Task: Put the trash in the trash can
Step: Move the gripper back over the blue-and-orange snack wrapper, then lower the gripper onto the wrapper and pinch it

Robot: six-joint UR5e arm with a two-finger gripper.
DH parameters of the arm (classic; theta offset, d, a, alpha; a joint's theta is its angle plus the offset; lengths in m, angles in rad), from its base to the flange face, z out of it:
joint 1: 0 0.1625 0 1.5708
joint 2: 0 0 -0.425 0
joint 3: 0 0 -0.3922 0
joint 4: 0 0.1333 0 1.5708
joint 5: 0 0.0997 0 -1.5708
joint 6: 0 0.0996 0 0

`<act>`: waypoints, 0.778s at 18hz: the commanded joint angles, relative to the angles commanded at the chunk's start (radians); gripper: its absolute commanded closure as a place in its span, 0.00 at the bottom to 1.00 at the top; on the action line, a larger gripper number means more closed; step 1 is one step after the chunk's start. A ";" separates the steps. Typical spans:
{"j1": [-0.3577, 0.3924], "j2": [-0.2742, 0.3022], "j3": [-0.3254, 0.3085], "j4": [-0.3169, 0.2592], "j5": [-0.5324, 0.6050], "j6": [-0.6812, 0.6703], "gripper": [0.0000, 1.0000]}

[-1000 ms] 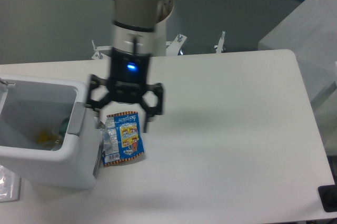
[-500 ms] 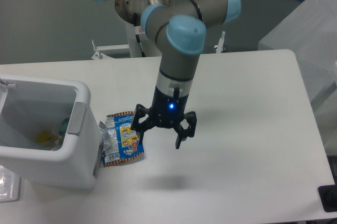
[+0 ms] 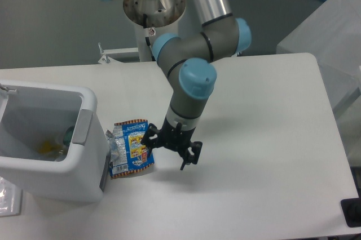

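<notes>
Since the hand [image 3: 170, 149] is sitting low over the table [image 3: 259, 138] right next to the blue snack wrapper [image 3: 131, 149], this looks like the reach-for-the-pickup step, not the carry. The wrapper is lying flat on the table, just beside the outer wall of the white trash can [image 3: 48, 138], close enough that it may be touching the bin's side, hard to say for sure. Something greenish and yellowish is already down inside the can, probably the bottle [image 3: 66, 135], but it's too hidden to call.

The hand is spread wide with nothing in it. Its bin-side finger tip sits right at the wrapper's edge away from the bin, maybe just over it; the other finger hangs over bare table. So the hand looks off-centre from the wrapper, away from the bin.

The next move would seem to call for shifting toward the bin so both fingers straddle the wrapper, then pressing down and closing. Flat crinkly foil is tricky to pinch off a table, and the bin wall right there leaves little room for the far finger.
</notes>
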 joint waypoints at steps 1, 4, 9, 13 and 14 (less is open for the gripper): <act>-0.002 -0.005 -0.002 0.000 0.005 0.002 0.00; -0.024 -0.006 -0.011 0.000 0.018 0.003 0.00; -0.067 -0.006 -0.034 0.006 0.063 0.002 0.01; -0.075 -0.008 -0.041 0.006 0.064 0.000 0.01; -0.080 -0.011 -0.041 0.008 0.069 0.000 0.01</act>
